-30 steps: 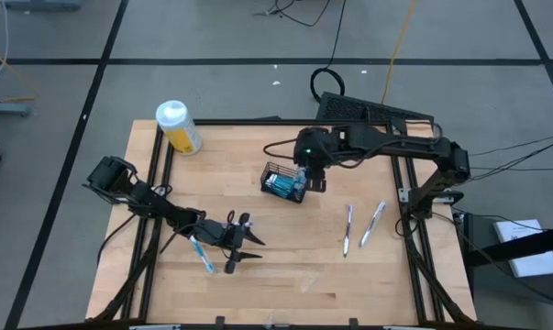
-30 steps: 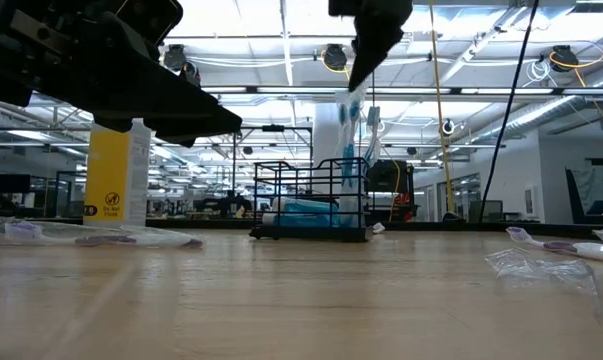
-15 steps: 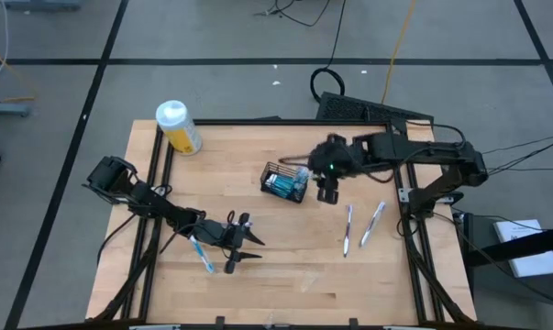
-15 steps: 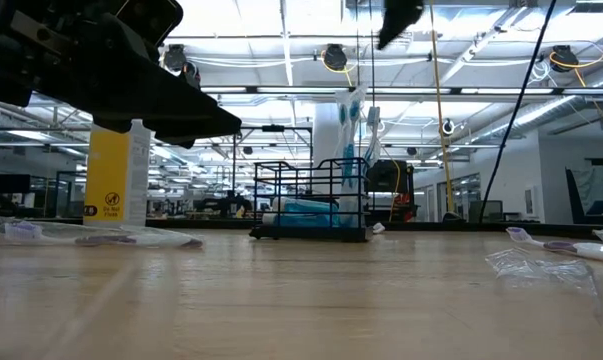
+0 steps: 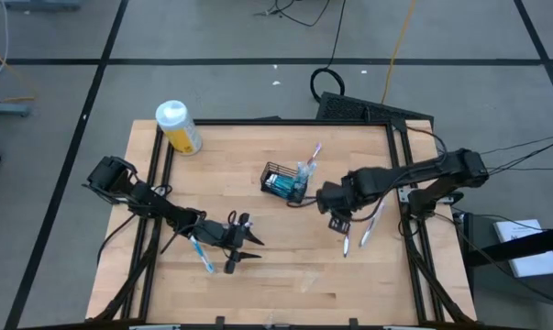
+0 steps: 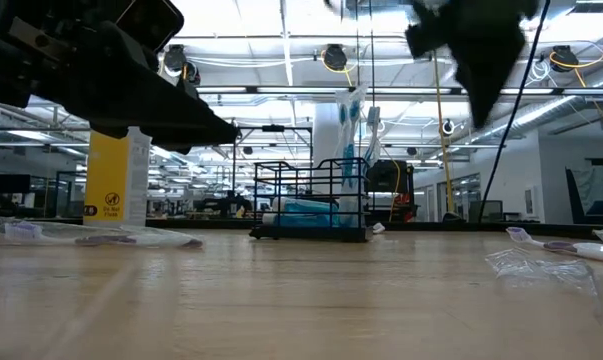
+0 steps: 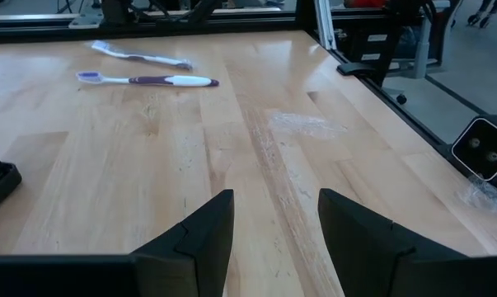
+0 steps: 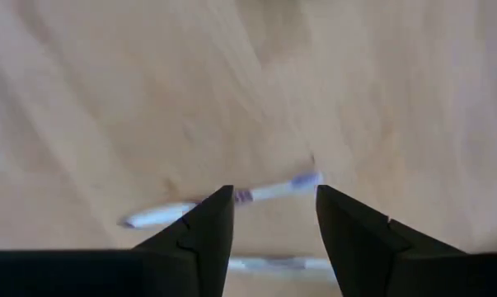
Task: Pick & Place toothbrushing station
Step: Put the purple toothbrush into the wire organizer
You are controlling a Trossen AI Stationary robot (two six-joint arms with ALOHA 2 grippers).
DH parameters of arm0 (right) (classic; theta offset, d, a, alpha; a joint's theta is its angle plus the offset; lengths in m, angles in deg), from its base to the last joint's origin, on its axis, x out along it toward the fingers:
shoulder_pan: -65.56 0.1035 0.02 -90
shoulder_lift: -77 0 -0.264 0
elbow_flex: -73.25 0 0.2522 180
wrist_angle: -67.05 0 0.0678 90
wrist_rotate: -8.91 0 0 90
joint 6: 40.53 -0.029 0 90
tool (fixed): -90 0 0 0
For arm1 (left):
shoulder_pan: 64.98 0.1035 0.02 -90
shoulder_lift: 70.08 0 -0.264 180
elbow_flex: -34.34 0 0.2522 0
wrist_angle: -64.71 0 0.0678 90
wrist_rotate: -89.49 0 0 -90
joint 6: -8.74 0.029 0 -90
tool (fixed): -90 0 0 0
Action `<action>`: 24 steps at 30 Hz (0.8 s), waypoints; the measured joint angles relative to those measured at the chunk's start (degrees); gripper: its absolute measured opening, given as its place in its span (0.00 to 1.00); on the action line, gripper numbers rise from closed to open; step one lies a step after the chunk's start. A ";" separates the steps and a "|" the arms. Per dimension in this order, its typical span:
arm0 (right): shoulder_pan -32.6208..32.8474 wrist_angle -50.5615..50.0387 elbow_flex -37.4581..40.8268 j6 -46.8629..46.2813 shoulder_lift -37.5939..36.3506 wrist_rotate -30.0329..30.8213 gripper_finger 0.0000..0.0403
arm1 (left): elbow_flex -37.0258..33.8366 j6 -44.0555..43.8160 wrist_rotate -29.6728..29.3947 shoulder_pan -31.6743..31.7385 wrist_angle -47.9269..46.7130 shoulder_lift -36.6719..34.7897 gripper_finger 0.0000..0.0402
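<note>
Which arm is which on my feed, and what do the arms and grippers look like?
Both arms are matte black, jointed, with black cables along the links. The left gripper and right gripper each end in two dark, wedge-shaped fingers. No markings are visible.

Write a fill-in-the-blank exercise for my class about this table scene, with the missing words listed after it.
1. The black wire basket holds a toothbrush that stands ____.
2. The yellow bottle has a ____ cap.
3. The right gripper hangs open above the ____ loose toothbrushes lying on the table.
4. The left gripper waits with its fingers ____, holding nothing.

Missing words: upright; white; two; open
</note>
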 joint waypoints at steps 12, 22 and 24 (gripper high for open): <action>-7.33 25.43 28.91 -9.54 -14.58 -7.50 0.43 | 0.00 1.05 -1.01 -1.16 0.10 0.00 0.45; -12.64 37.90 38.08 -11.73 -17.96 -13.61 0.43 | 0.00 1.03 -1.04 -1.16 0.23 0.00 0.45; -12.76 37.26 38.20 -11.52 -17.24 -13.40 0.43 | 0.00 1.03 -1.05 -1.16 0.26 0.00 0.45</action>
